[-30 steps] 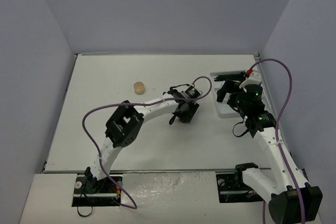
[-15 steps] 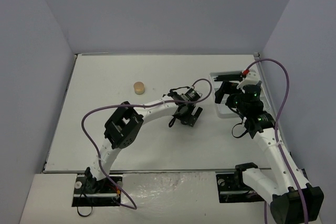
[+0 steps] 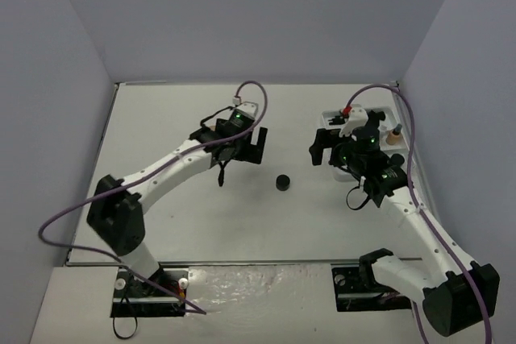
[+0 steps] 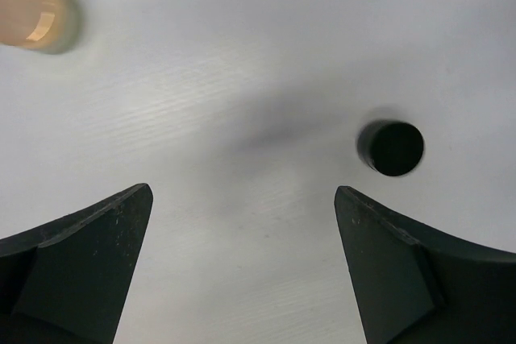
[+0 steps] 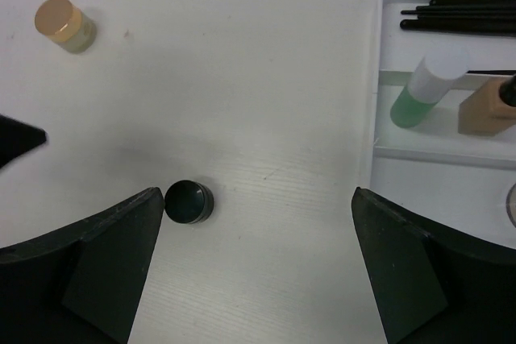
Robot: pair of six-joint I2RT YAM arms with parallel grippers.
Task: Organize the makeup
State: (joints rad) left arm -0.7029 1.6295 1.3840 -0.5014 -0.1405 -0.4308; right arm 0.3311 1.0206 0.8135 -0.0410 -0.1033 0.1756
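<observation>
From above, the left pincer (image 3: 240, 147) hangs over the table (image 3: 161, 223), jaws wide apart and holding nothing. A round black jar (image 3: 283, 183) stands on the table between it and the right pincer (image 3: 322, 148), which is also spread wide and empty, beside the white tray (image 3: 332, 118).

The left wrist view shows bare table between the fingers (image 4: 81, 263). The black jar is near one fingertip and a tan jar (image 4: 32, 14) is well off.

In the right wrist view the black jar sits close by one finger, untouched. Brushes (image 5: 459, 18), a green bottle (image 5: 419, 94) and a tan bottle (image 5: 484, 110) lie in the tray.
</observation>
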